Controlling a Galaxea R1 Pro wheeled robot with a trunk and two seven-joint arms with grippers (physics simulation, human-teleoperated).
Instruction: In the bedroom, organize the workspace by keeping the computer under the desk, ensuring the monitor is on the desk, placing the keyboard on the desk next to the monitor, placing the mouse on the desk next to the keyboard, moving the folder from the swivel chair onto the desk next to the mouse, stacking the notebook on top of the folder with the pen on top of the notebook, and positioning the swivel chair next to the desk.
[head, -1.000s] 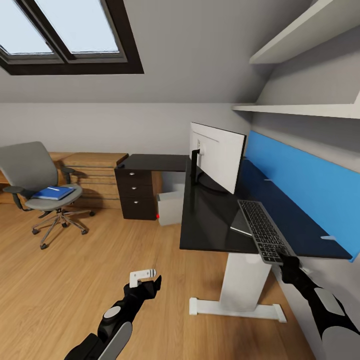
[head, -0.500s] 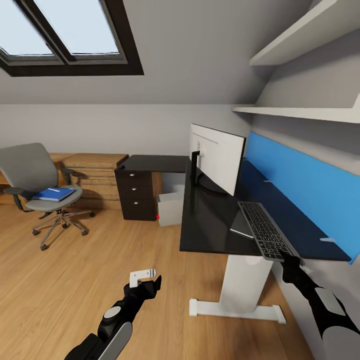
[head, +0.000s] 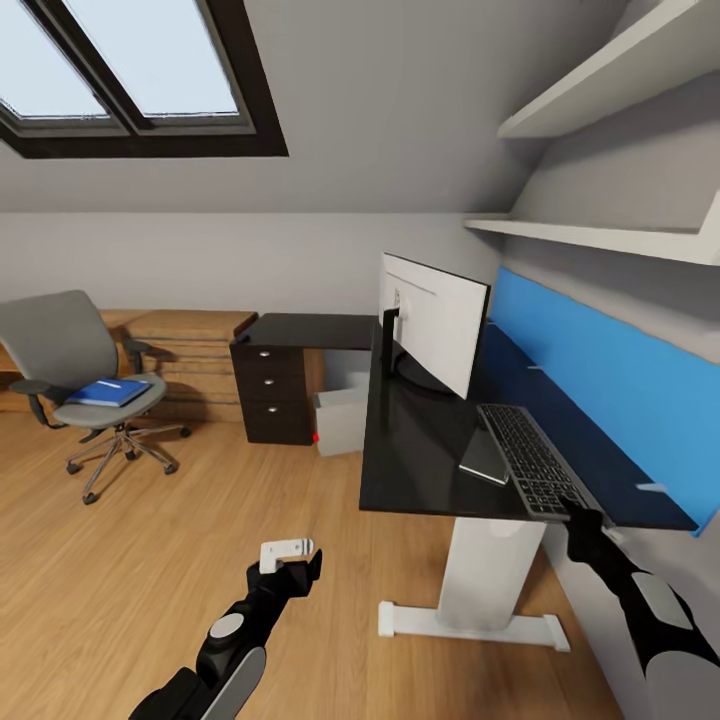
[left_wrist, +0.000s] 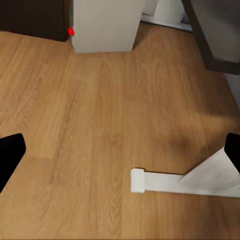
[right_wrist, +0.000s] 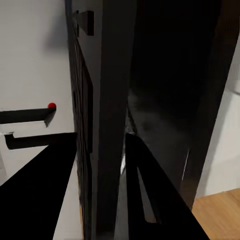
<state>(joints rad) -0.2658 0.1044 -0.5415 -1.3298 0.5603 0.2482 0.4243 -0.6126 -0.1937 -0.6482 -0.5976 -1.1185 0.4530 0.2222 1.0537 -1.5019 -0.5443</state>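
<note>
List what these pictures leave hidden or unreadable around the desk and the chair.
- Mouse: not made out on the desk in the head view; the monitor may screen it.
- Computer: partly hidden behind the desk edge, head view.
- Right tool: at the keyboard end; its grip is too dark to confirm, even in the right wrist view.
- Notebook and pen on the folder: too small to tell, head view.
- Left tool: fingers cut off but for the tips, left wrist view.

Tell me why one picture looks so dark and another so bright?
Right wrist view: the camera sits very close to the keyboard, whose dark edge and shadows cover much of the picture. Head view: daylight from the skylight brightens the room, and the glossy desk reflects the monitor. Left wrist view: evenly lit floor, soft shadow.
</note>
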